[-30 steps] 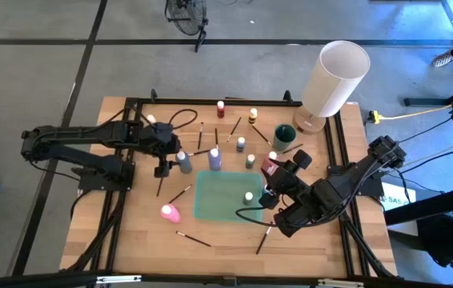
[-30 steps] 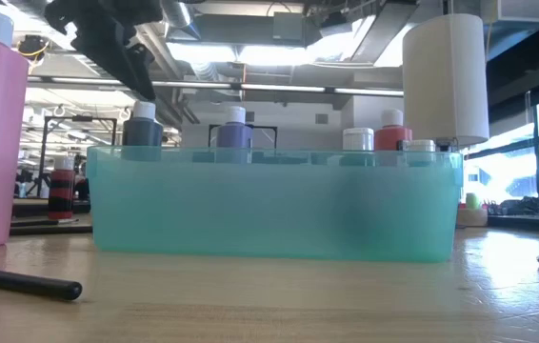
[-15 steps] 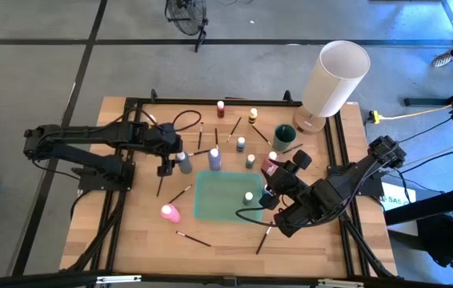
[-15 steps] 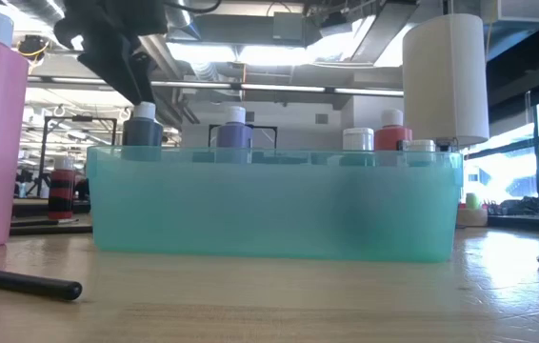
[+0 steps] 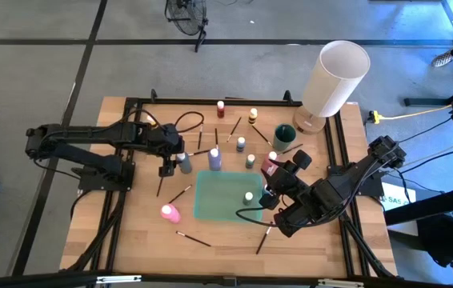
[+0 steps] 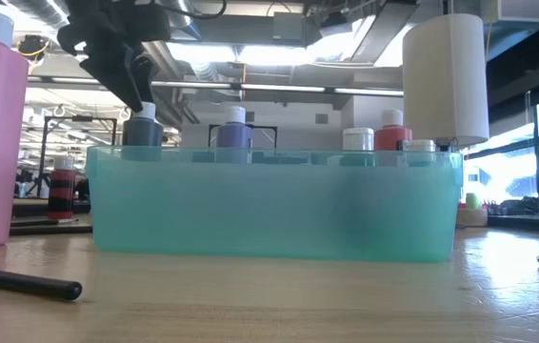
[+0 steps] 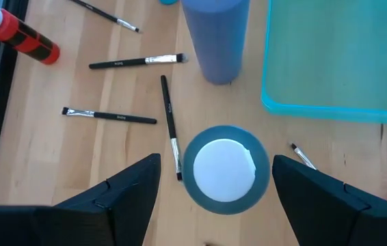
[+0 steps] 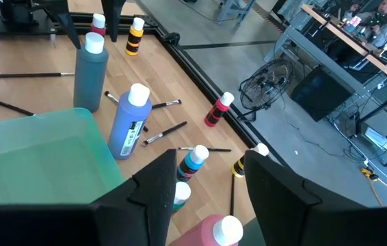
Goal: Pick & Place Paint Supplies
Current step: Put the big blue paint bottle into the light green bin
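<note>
Two arms, one busy: the left gripper hangs over the grey-blue paint bottle beside the teal bin, fingers spread either side, lined up to pinch it. The right gripper waits by the bin, fingers parted and empty.

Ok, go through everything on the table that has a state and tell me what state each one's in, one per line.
left gripper: open, straddling the grey-blue bottle's cap from above
grey-blue bottle: upright, capped, outside the bin
right gripper: by the bin's right edge, holding nothing I can see
teal bin: one white-capped bottle inside
purple bottle: upright, capped
pink bottle: on the table left of the bin
brushes: lying flat, scattered
</note>
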Tool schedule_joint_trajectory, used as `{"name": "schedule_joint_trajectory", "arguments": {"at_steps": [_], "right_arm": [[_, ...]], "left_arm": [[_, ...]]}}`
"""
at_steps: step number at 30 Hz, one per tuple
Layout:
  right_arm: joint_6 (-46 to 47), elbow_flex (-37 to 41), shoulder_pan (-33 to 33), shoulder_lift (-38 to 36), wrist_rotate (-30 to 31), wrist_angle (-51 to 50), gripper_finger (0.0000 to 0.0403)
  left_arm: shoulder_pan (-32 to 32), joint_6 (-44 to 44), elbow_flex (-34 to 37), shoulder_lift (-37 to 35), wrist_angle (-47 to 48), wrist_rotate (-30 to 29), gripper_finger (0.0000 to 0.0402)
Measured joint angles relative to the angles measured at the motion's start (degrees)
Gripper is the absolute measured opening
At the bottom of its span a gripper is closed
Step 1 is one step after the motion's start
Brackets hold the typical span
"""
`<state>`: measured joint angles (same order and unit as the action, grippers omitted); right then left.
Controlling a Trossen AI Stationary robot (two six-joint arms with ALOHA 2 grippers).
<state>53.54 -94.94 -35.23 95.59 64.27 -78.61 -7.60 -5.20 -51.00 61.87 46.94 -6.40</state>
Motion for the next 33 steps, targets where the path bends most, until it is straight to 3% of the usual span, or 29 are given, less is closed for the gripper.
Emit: {"name": "schedule_joint_trajectory", "arguments": {"at_steps": [23,33], "right_arm": [[0.0,0.0,0.0,0.0,-0.2,0.0,0.0175],[0.0,0.0,0.0,0.0,-0.2,0.0,0.0175]], "left_arm": [[0.0,1.2,0.0,2.3,0.0,0.0,0.0277],[0.0,-0.1,-0.2,5.6,-0.4,-1.5,0.0226]]}}
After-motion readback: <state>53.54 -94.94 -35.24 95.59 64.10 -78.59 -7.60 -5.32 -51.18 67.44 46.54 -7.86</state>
